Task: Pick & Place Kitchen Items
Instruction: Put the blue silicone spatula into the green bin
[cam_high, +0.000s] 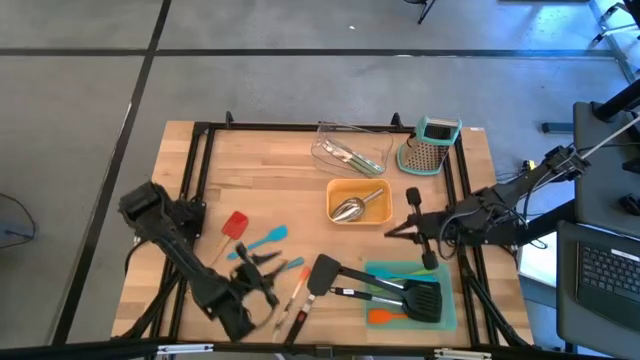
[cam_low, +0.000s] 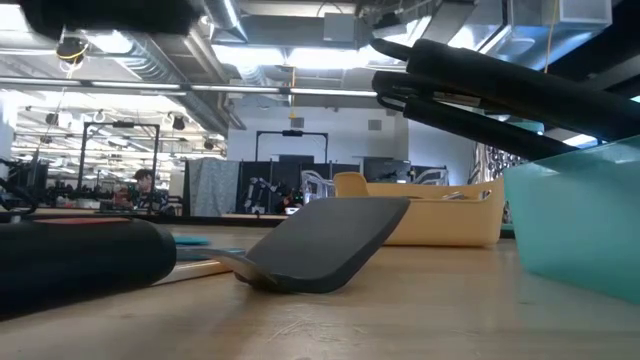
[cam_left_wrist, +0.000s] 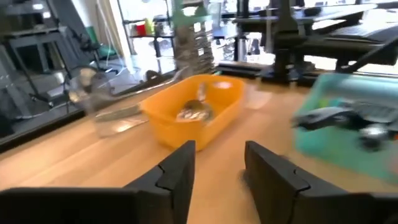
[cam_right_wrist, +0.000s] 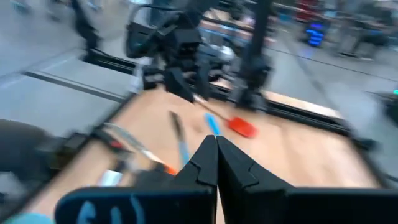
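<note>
From above, the left gripper (cam_high: 262, 272) sat low in the frame's lower left, just above a thin orange-ended tool (cam_high: 297, 300), with the red spatula (cam_high: 235, 224) and blue tools (cam_high: 268, 238) up-left of it. The right gripper (cam_high: 392, 231) hovered right of centre, between the orange tray (cam_high: 358, 202) holding the steel scoop (cam_high: 348, 209) and the teal tray (cam_high: 410, 295) of black spatulas (cam_high: 420, 297). At table level, a black spatula blade (cam_low: 325, 243) filled the middle, the orange tray (cam_low: 440, 215) behind it. Left wrist: fingers (cam_left_wrist: 177, 174) stood apart, nothing between them, the tray and scoop (cam_left_wrist: 194, 112) ahead. Right wrist: fingers (cam_right_wrist: 202, 163) pressed together, empty, the red spatula (cam_right_wrist: 241, 127) beyond.
</note>
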